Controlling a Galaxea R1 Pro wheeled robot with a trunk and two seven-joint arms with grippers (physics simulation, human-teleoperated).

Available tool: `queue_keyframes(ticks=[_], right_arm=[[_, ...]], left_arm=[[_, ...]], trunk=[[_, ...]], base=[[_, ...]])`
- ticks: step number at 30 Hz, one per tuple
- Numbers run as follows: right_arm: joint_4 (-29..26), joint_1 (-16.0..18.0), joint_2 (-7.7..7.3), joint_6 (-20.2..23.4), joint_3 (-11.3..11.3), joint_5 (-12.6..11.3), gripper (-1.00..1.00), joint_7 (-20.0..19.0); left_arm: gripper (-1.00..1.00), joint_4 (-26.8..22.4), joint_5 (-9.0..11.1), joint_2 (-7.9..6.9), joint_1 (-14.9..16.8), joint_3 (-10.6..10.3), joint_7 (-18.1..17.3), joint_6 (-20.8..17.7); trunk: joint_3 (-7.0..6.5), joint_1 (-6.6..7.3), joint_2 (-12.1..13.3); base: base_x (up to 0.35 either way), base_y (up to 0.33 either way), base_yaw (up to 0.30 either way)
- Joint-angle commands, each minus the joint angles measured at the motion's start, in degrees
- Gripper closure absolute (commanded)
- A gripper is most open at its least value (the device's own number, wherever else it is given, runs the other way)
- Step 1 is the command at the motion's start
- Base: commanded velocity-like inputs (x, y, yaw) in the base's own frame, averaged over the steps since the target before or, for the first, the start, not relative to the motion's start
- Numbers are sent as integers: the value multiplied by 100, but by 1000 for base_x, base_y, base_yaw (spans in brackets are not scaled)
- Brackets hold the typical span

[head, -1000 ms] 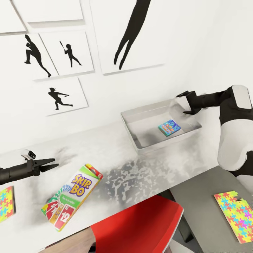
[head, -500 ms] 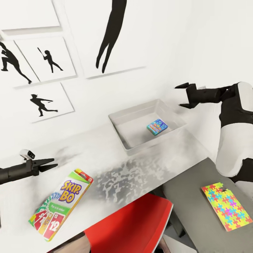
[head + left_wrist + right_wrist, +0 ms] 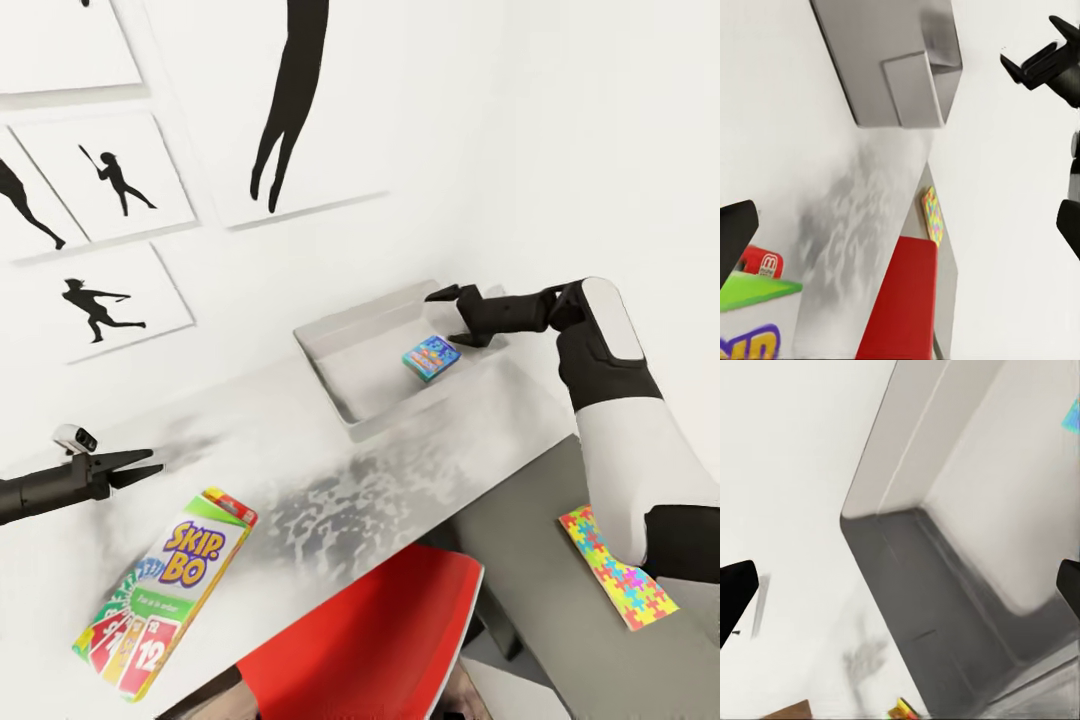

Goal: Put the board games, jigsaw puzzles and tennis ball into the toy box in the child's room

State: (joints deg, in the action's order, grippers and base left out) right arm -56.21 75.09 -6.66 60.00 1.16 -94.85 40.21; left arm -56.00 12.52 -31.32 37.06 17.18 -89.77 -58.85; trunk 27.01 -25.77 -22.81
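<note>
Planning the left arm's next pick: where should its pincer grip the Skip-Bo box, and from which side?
Probably across the long side edges of the Skip-Bo box, coming from above. It lies flat on the table, so only its narrow width would likely fit the open left pincer hovering just beyond its far end.

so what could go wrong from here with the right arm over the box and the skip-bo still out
1. The right gripper hangs open over the toy box, close to the blue board game inside; a careless sweep could knock the rim or shove the box.
2. The Skip-Bo box lies near the table front edge; a nudge from the open left gripper might push it off.
3. The right forearm partly hides the jigsaw puzzle, so grasping it may be misjudged.
</note>
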Motion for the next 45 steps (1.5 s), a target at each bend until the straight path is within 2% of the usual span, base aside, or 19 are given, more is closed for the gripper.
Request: queue_keyframes(ticks=[1,12,20,25,36,45], right_arm=[[-9,-37,4,0,45,-78,-100,56],[-45,-268,23,0,165,-160,-100,56],[-52,-343,-42,0,173,-169,-100,1],[-90,-415,-58,0,174,-171,-100,-150],[-193,-799,-89,0,166,-166,-100,-754],[-555,-977,-220,0,166,-167,-100,-974]], left_arm=[[-100,1,-1,-3,3,3,-23,-60],[-100,10,0,-2,3,180,-23,-57],[-100,11,0,2,3,227,-23,-57],[-100,11,3,-3,3,232,-23,-57],[-100,11,5,-13,3,259,-23,-51],[-100,11,4,-23,3,264,-23,-43]], trunk=[[9,-2,-11],[7,-2,-11],[7,-2,-11],[7,-2,-11],[2,-2,-11],[-43,-2,-11]], base=[[-149,202,-17],[-79,82,-5],[-117,18,0],[-23,3,0],[-128,17,0],[-40,6,-31]])
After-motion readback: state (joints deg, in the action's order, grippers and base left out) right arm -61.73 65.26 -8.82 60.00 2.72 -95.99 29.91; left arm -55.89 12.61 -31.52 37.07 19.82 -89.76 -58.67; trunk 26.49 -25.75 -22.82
